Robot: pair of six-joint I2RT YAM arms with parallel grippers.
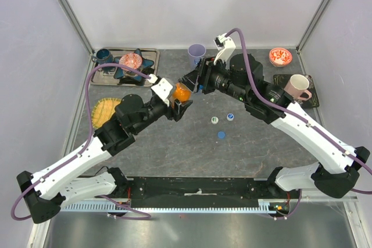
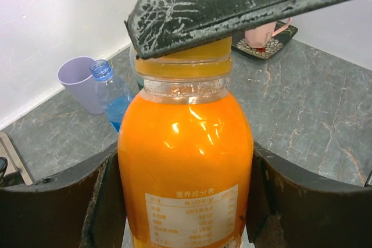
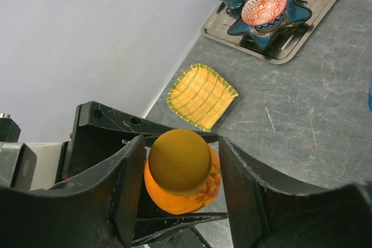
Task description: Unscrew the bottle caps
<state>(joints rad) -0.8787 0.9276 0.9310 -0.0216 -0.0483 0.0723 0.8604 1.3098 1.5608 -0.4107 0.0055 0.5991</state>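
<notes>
Orange bottle [image 2: 185, 155], full, orange cap [image 3: 179, 161] on

The short orange plastic bottle [image 1: 182, 93] is held at the middle of the grey stone table [image 1: 174, 143] by the left end effector [image 1: 178, 99]. Its orange screw cap [image 3: 179, 164] is flanked by the right end effector [image 3: 181, 143]. To the right, a white-and-green plastic cap [image 1: 214, 119] and a blue plastic cap [image 1: 230, 117] are laid side by side. A second blue plastic cap [image 1: 221, 135] is set nearer. A purple plastic cup [image 1: 196, 54] is placed behind.
</notes>
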